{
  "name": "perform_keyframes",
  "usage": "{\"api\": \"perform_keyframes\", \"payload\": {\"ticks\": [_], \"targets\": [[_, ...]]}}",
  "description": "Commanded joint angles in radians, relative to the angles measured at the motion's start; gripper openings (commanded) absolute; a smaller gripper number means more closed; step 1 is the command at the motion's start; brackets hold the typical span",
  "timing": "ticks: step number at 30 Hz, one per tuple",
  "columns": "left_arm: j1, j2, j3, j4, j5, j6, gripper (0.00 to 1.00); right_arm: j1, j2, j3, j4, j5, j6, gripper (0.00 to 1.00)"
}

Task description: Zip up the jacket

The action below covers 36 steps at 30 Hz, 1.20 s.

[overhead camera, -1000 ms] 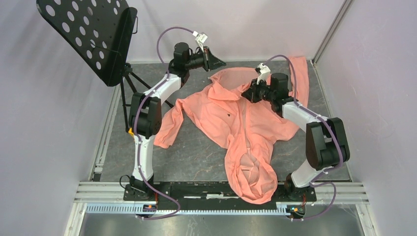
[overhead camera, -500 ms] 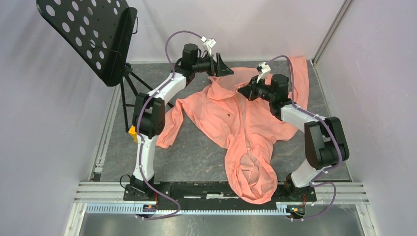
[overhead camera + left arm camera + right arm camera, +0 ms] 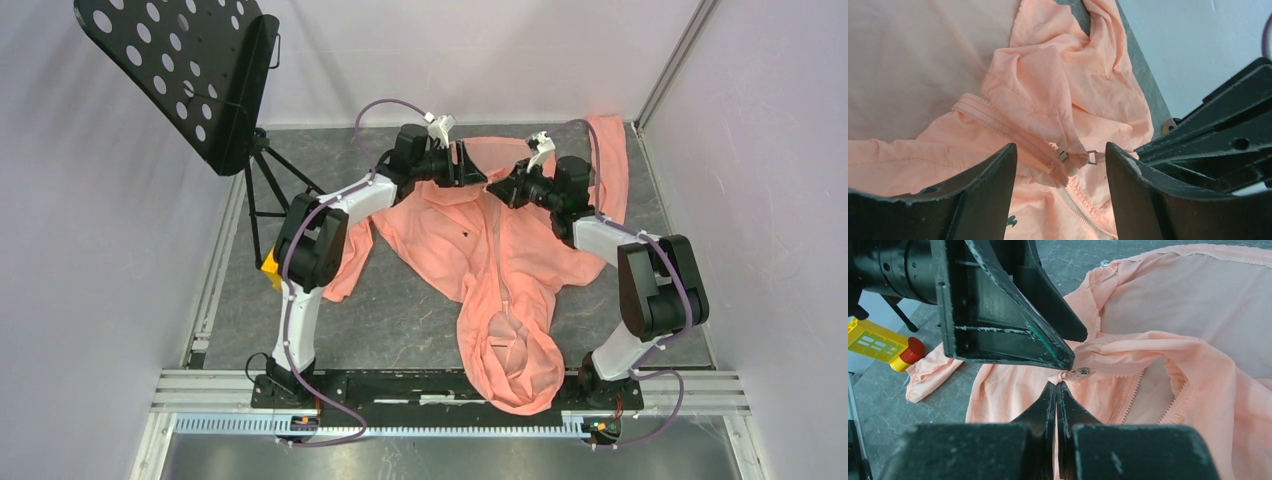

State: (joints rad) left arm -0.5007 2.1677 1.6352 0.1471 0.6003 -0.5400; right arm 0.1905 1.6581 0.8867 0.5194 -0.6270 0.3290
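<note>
The salmon-pink jacket (image 3: 470, 240) lies spread on the table, hood (image 3: 515, 360) toward the arms. Its hem end is raised at the far side. My right gripper (image 3: 1057, 384) is shut on a small pink tag of fabric right beside the metal zipper slider (image 3: 1080, 372), holding it up. My left gripper (image 3: 1060, 150) is open. Its two fingers straddle the slider (image 3: 1063, 156) and its pull ring (image 3: 1091, 158) without touching them. From above, the left gripper (image 3: 478, 168) and right gripper (image 3: 497, 186) nearly meet tip to tip. The paler zipper teeth (image 3: 1083, 212) run down below the slider.
A black perforated music stand (image 3: 180, 70) on a tripod stands at the far left. A yellow and red toy block (image 3: 270, 268) lies beside the left arm. One sleeve (image 3: 610, 150) trails toward the far right wall. Walls close in the table on three sides.
My left arm has come down from the far edge over the jacket's hem to the right gripper, and its jaws have opened. The right gripper stayed in place, still shut on the fabric.
</note>
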Motion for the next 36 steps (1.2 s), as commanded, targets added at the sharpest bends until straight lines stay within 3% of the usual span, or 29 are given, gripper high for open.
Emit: {"api": "perform_keyframes", "payload": {"ticks": [1,7,9,11,13,23,31,36], "targets": [[-0.025,-0.070,-0.033,0.097,-0.119,-0.059,0.70,-0.002,-0.011,-0.003,0.056,-0.017,0.008,0.00],[-0.040,-0.081,-0.049,0.059,-0.210,-0.023,0.59,-0.002,-0.014,-0.006,0.061,-0.017,0.011,0.00],[-0.044,-0.081,-0.052,0.056,-0.217,-0.018,0.60,-0.004,-0.010,-0.006,0.065,-0.020,0.016,0.00],[-0.048,-0.086,-0.059,0.066,-0.215,-0.012,0.70,-0.003,-0.004,-0.006,0.067,-0.021,0.017,0.00],[-0.052,-0.089,-0.058,0.074,-0.203,-0.020,0.72,-0.004,-0.002,-0.005,0.065,-0.022,0.018,0.00],[-0.064,-0.073,-0.034,0.059,-0.197,-0.053,0.60,-0.002,-0.003,-0.007,0.068,-0.022,0.020,0.00],[-0.082,-0.072,-0.030,0.040,-0.216,-0.021,0.62,-0.003,0.008,-0.003,0.070,-0.024,0.026,0.00],[-0.085,-0.065,-0.020,0.003,-0.254,0.010,0.49,-0.002,0.007,-0.003,0.070,-0.022,0.027,0.00]]}}
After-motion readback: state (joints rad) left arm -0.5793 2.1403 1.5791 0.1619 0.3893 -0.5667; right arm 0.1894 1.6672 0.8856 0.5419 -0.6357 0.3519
